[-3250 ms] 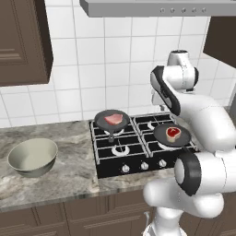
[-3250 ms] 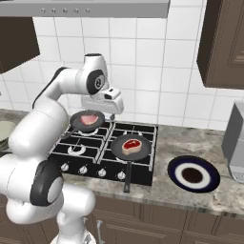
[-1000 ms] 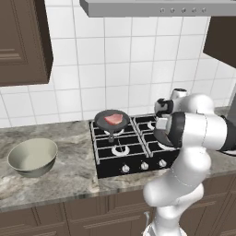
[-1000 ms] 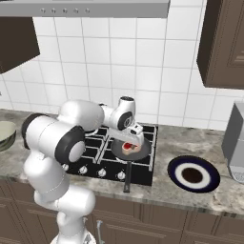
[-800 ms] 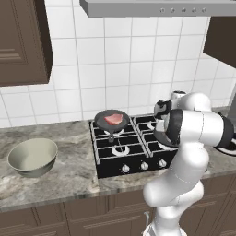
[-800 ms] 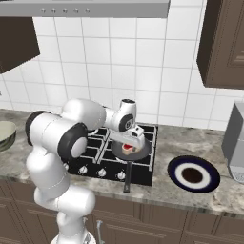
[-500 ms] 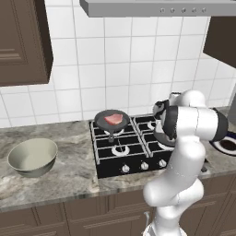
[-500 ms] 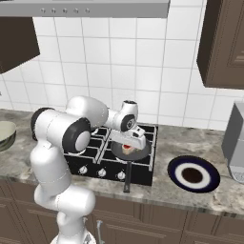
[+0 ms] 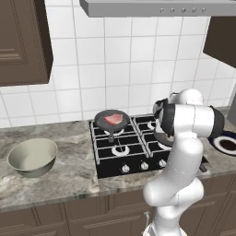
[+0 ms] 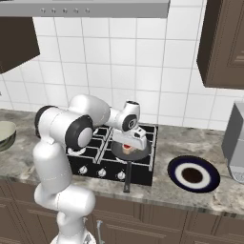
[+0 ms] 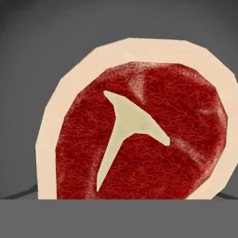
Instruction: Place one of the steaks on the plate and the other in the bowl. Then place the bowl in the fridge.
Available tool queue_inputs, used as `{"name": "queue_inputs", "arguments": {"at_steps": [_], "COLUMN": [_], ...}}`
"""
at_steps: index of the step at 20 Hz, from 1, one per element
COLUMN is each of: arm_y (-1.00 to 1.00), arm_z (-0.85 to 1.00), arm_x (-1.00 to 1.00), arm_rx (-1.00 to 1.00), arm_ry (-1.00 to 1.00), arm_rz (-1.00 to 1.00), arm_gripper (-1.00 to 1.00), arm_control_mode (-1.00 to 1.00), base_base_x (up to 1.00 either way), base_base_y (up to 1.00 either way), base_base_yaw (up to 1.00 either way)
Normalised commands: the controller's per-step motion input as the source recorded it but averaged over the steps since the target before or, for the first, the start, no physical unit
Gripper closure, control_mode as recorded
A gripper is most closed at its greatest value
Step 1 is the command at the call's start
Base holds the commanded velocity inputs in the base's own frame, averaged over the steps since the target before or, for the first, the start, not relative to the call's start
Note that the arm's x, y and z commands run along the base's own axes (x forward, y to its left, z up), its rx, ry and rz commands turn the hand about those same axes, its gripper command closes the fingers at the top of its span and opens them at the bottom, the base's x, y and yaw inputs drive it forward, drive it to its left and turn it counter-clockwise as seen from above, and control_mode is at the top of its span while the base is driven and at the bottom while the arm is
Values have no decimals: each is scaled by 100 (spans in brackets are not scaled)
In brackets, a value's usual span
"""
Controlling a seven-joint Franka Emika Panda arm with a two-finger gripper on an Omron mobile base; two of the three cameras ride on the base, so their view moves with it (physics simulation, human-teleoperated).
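Directly under the pincer (image 10: 129, 147), close enough to crowd the hand view, lies the near steak (image 11: 139, 139) in its dark pan (image 10: 129, 151) on the stove (image 10: 107, 152). Three seconds back the hand hung high over the burners; over the last second it has sunk almost onto the meat, with its jaws spread wide and holding nothing — a pick, I judge, is about to begin, and no part of the task is done yet. The steak is a flat, rounded slab: deep red, finely grained flesh, a pale cream rim of fat round most of its edge, and a forked whitish bone or fat mark in the middle. It looks soft and thin, so the fingers will likely have to straddle it and close on its edges. The pan beneath it is matt dark grey with a long handle pointing toward the robot. To the pincer's left, on a rear burner, the second steak (image 9: 113, 120) rests in another pan (image 9: 110, 120). Farther left on the mottled stone counter (image 9: 69, 170) stands the bowl (image 9: 31, 156) — deep, dull grey-green. To the pincer's right lies the plate (image 10: 193, 174), dark blue with a white ring.
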Motion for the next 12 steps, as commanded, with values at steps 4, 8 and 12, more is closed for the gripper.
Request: {"name": "queue_inputs", "arguments": {"at_steps": [4,8,12], "arm_y": [0,-33,-58], "arm_z": [-3,10,70], "arm_x": [0,-24,-54], "arm_rx": [1,0,-7], "arm_ry": [0,-3,-8], "arm_rz": [0,0,0], "arm_gripper": [100,100,100], "arm_control_mode": [-100,-100,-100], "base_base_x": [0,0,0], "base_base_y": [0,0,0], "base_base_yaw": [0,0,0]}}
